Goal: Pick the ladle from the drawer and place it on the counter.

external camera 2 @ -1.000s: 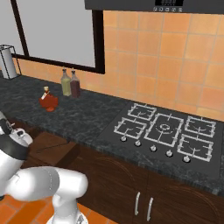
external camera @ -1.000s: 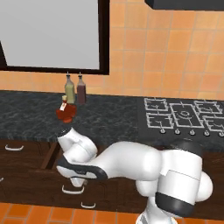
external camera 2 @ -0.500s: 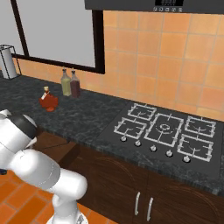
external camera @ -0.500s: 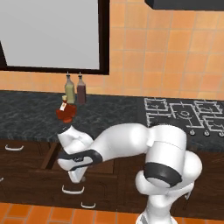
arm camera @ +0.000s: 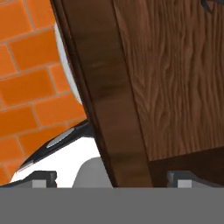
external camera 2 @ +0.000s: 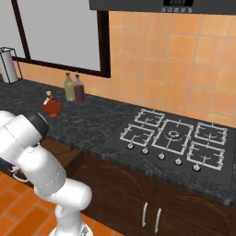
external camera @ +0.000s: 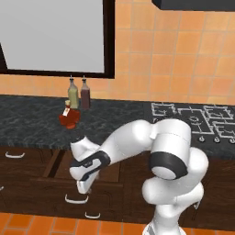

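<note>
The gripper hung over the front edge of the open drawer, its fingers apart and straddling the front board, holding nothing. The ladle lay inside at the drawer's far corner, well apart from the fingertips.

drawer dk brown wood, visible grain, matt, counter speckled dk stone, slight sheen, stove grates silver metal

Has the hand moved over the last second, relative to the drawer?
Yes. In the left base view the hand has shifted slightly to the right along the open drawer's front edge.
</note>
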### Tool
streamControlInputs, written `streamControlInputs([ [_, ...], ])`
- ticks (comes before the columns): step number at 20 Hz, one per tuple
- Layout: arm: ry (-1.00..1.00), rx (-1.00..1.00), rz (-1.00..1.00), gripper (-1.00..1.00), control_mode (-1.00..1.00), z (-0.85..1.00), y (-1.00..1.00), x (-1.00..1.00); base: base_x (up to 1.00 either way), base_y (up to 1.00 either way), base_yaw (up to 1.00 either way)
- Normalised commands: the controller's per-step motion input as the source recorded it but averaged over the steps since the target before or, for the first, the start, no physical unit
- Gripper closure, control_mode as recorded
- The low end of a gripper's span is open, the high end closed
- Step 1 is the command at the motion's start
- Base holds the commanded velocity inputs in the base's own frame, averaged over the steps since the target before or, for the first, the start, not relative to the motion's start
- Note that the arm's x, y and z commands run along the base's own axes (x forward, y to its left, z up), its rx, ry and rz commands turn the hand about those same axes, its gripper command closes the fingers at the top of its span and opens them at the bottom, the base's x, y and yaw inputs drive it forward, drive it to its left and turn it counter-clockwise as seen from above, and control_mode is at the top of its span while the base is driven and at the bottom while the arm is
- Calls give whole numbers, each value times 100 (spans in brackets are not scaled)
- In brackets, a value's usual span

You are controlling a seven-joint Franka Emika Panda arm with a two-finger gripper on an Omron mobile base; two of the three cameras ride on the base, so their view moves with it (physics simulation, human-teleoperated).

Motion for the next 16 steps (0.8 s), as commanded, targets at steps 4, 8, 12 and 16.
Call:
streamControlInputs([
  [4, -2, 0, 4, -100, -100, -26, -2, 12, 0, 0, 0],
  [8, 5, -1, 5, -100, -100, -10, 0, -27, 0, 0, 0],
  [12, 9, 0, 8, -100, -100, -15, 0, -89, 0, 0, 0],
  [16, 0, 0, 10, -100, -100, 0, 0, -100, 0, 0, 0],
])
